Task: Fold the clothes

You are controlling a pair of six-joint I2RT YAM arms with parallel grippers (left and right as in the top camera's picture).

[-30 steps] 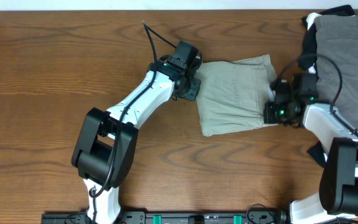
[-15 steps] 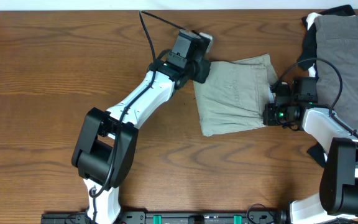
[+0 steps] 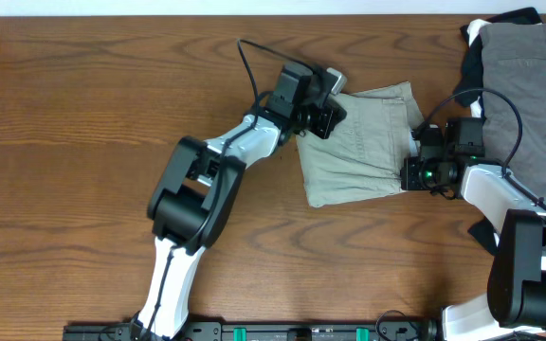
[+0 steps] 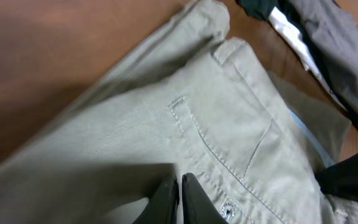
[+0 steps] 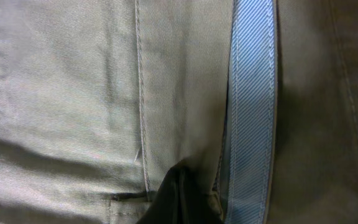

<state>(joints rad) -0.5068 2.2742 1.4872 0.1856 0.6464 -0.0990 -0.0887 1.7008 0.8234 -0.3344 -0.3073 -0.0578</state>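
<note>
The khaki shorts (image 3: 358,142) lie doubled over on the bench (image 3: 83,142), the left claw (image 3: 322,112) shut above their left corner and the right claw (image 3: 413,163) pinching the waistband. One fold looks done. The grey heap (image 3: 529,85) beside them hasn't been folded yet.

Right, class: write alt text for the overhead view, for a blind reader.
Khaki shorts lie on a wooden table, the left gripper shut above their upper-left corner and the right gripper on their right edge. Grey, black and white clothes are piled far right.

Shorts (image 3: 358,142) on the table (image 3: 83,142), spread between both jaws: left gripper (image 3: 327,113) at one edge, right gripper (image 3: 411,169) opposite, garment pile (image 3: 529,85) behind it
</note>
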